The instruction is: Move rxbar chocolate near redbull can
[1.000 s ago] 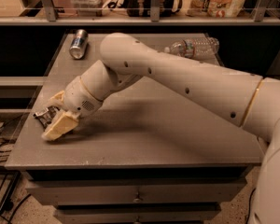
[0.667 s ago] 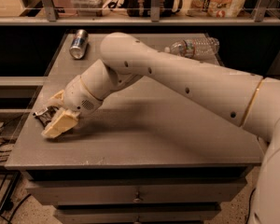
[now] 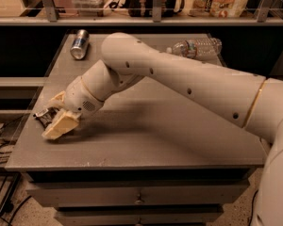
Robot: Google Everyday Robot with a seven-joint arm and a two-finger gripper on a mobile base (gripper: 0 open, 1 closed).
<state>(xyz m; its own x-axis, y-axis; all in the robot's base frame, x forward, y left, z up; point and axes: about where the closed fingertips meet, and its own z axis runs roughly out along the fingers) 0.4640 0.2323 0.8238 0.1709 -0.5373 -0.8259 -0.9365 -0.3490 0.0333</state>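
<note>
One gripper (image 3: 48, 122) is sitting low at the near left edge of the table (image 3: 179, 145), fingers clamping the dark rxbar chocolate (image 3: 42, 117), its wrapper print too small to read. Far left, the redbull can (image 3: 79, 44) is lying on its side, well apart.

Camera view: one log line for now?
gripper: table front-left, at rxbar chocolate | redbull can: back-left, on its side | bar not yet near can

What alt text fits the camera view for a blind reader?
The robot's gripper is at the rxbar chocolate, front left on the grey table. The redbull can lies at the far left, a water bottle at the far right.
</note>
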